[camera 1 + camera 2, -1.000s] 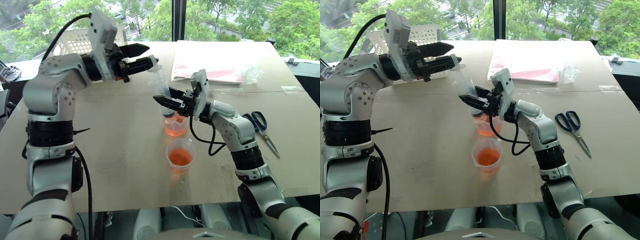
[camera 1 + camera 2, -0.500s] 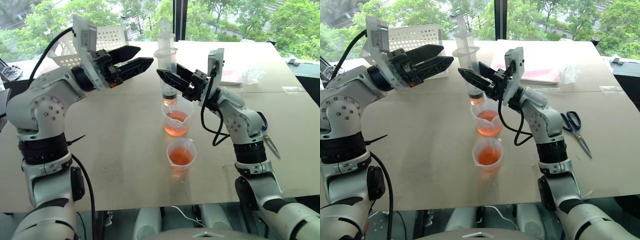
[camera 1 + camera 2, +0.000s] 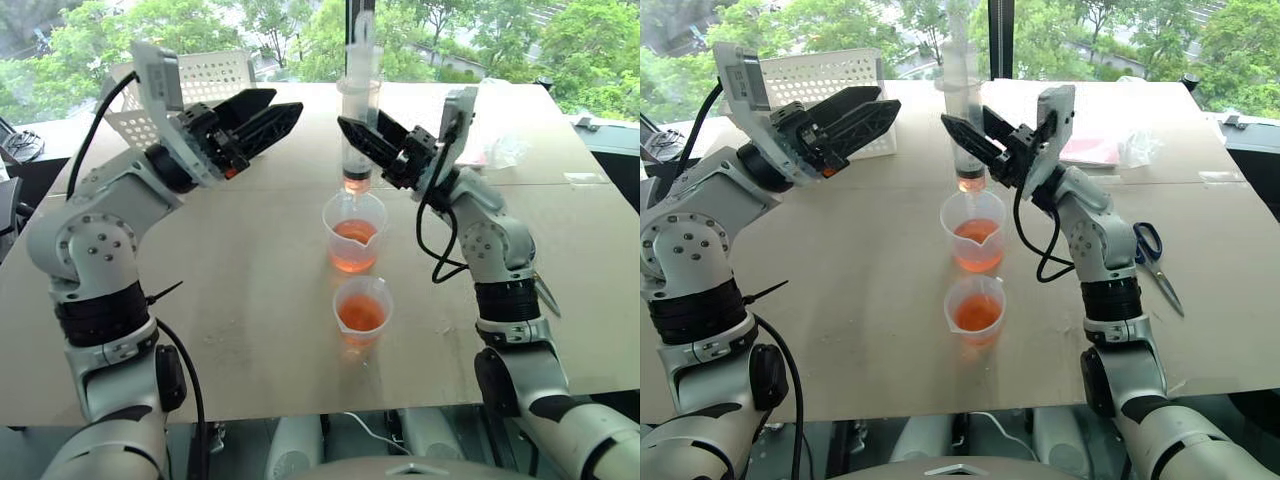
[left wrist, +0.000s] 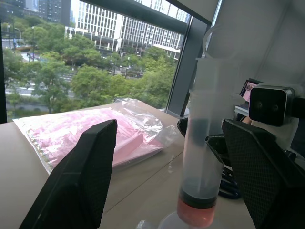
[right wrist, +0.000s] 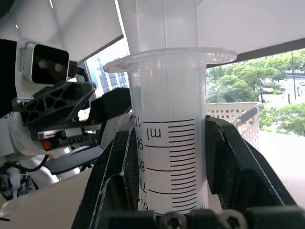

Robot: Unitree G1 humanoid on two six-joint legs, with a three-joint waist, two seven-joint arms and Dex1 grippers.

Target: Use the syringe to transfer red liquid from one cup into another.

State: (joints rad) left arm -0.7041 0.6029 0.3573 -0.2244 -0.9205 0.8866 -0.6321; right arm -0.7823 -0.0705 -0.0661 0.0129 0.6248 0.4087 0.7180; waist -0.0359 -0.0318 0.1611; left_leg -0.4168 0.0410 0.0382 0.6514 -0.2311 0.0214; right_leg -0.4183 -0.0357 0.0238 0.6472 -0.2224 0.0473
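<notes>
Above the middle of the bench [image 3: 230,300]: syringe [image 3: 357,120] held upright, barrel clamped between the two black fingers of the right hand [image 3: 368,150], white plunger drawn up, a little red liquid [image 3: 355,181] in the bottom of the barrel under the dark rubber tip. Directly below the nozzle: spouted measuring cup [image 3: 354,232], partly filled with the same orange-red liquid, nozzle clear of its rim. Just beside it, toward the near edge: smaller spouted cup [image 3: 362,310], also holding some red liquid, not touching the taller one. Toward the left edge, raised off the bench: left hand [image 3: 265,115], fingers spread wide and holding nothing, pointing at the syringe yet apart from it. By the far left corner: white perforated basket [image 3: 205,80]. Along the far edge, right of centre: clear bag with pink contents [image 3: 1095,140]. Near the right edge, behind the right arm: blue-handled scissors [image 3: 1155,258] lying flat.
</notes>
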